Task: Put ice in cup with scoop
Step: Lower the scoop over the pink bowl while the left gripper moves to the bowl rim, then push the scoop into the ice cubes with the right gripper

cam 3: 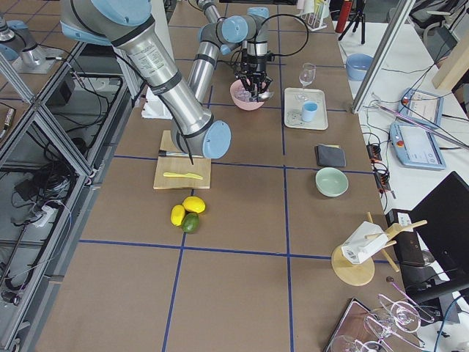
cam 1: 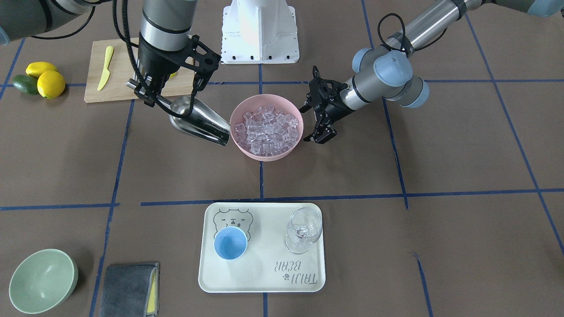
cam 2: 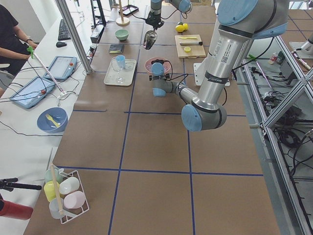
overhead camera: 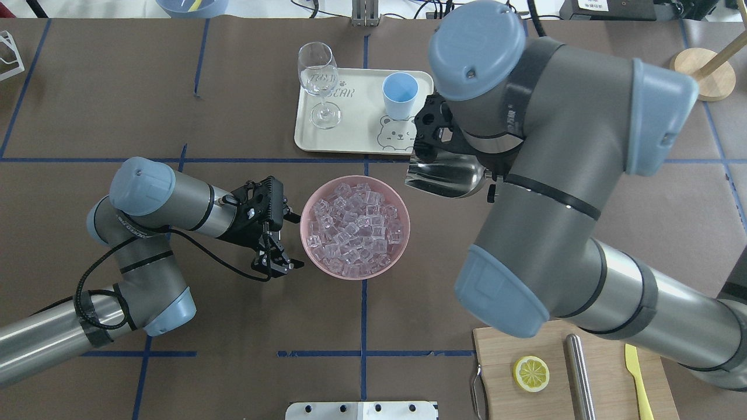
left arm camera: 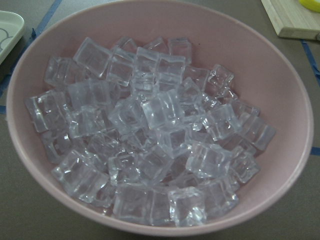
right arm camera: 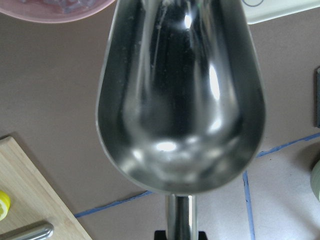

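Observation:
The ice (cam 1: pixel 265 125) fills a pink bowl (cam 1: pixel 295 145) at the table's middle; it also fills the left wrist view (left arm camera: pixel 150 130). My right gripper (cam 1: pixel 147 90) is shut on the thin handle of the scoop (cam 1: pixel 200 121). It holds the scoop tilted above the table, its mouth just beside the bowl's rim. The scoop's trough (right arm camera: pixel 180 100) is empty. My left gripper (cam 1: pixel 321 137) is open and empty, close beside the bowl on the other side. The light-blue cup (cam 1: pixel 230 243) stands empty on a cream tray (cam 1: pixel 264 277).
A wine glass (cam 1: pixel 304 229) stands on the tray next to the cup. A cutting board (cam 1: pixel 114 83) with a yellow knife (cam 1: pixel 105 68), two lemons (cam 1: pixel 50 83) and an avocado are behind my right arm. A green bowl (cam 1: pixel 42 280) and a grey cloth (cam 1: pixel 128 288) lie at the front.

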Action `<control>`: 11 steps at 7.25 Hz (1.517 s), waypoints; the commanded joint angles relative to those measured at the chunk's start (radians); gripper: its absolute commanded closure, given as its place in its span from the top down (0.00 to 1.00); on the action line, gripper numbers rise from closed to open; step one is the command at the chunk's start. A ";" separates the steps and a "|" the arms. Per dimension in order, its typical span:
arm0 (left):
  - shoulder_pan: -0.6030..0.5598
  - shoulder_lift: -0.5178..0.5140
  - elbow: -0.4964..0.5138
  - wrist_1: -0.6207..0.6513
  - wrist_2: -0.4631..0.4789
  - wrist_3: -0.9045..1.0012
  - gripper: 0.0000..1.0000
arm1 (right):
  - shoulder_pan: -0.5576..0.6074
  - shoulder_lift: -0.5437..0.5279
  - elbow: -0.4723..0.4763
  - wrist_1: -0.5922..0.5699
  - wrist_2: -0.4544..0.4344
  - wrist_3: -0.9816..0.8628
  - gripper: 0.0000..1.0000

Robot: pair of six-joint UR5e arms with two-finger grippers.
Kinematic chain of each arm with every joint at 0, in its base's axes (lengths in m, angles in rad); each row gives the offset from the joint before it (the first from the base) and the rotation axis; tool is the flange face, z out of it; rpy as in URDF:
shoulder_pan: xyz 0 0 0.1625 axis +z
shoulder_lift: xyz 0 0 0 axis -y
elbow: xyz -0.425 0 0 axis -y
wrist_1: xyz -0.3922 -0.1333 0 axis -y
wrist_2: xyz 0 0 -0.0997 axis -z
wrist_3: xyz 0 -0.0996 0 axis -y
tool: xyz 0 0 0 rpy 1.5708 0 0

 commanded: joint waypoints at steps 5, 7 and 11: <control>0.000 -0.004 0.005 -0.002 0.000 0.000 1.00 | -0.129 0.219 -0.243 -0.186 -0.178 -0.131 0.00; 0.000 -0.002 0.007 -0.008 0.000 0.000 1.00 | -0.131 0.222 -0.260 -0.186 -0.178 -0.159 0.00; 0.002 -0.002 0.033 -0.044 0.000 0.000 1.00 | -0.160 0.227 -0.283 -0.175 -0.181 -0.240 0.00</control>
